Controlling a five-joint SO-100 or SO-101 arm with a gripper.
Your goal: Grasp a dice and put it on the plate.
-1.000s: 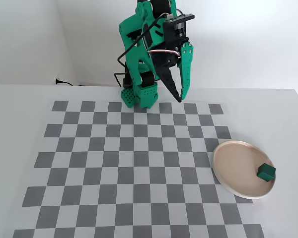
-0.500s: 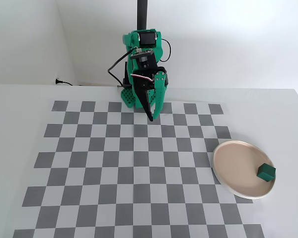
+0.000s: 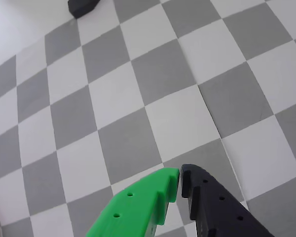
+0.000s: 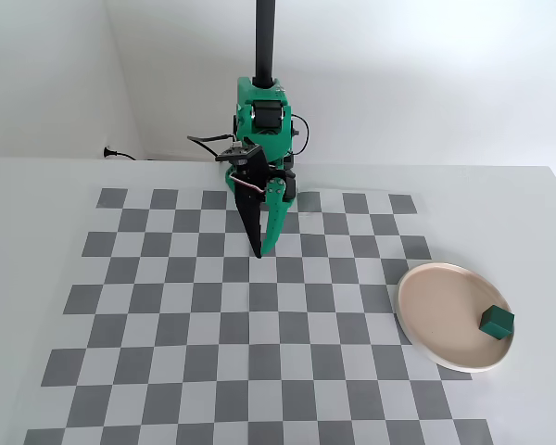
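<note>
My arm folds down from its base, and my hand points straight at the checkered mat on the tabletop, fingertips pressed together and empty, as the wrist view confirms. The dice sits on the plate, near its right rim, well apart from my hand.

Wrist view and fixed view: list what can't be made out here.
- Dice and most of the plate: outside the wrist view; only the fixed view shows them.
- Dice faces: too small in the fixed view to read any markings.
- End effector: cut off by the wrist view's bottom edge.
- Dark object: cropped by the wrist view's top edge, unidentifiable.
</note>
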